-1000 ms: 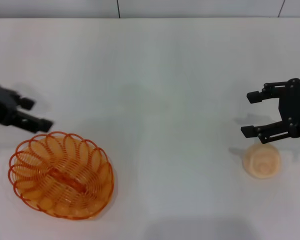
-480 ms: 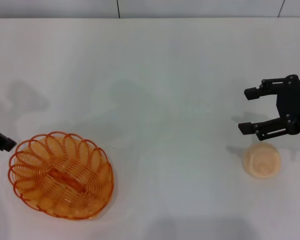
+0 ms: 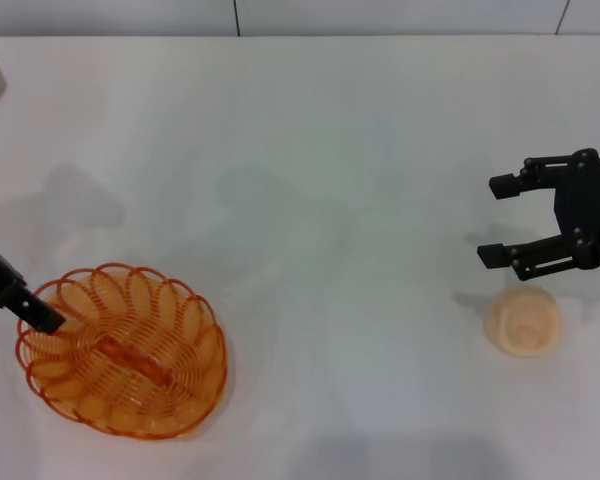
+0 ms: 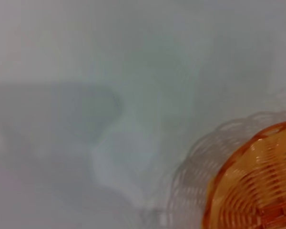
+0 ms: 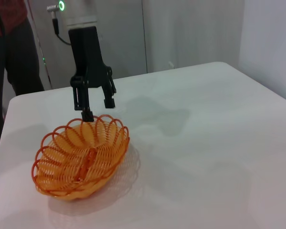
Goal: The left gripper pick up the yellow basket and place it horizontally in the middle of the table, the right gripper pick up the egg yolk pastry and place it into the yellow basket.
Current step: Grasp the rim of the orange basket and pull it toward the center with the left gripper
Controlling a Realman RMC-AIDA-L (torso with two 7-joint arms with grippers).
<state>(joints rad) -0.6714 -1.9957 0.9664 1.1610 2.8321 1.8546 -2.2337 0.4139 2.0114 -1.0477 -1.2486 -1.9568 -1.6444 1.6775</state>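
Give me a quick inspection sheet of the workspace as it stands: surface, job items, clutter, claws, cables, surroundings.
Surface: white table, bare apart from the job's things.
Basket: upright at the table's near left, not yet in the middle; empty.
Pastry: on the table at the right, apart from the basket.
Clutter: nothing seen.
Left claw: open, fingers pointing down over the basket's rim; one fingertip at the rim, not gripping.
Right claw: open, just behind the pastry, not touching it.
Cables: one thin cable by the lit green ring on the left arm's wrist.
Surroundings: grey panels and a person standing past the left edge.
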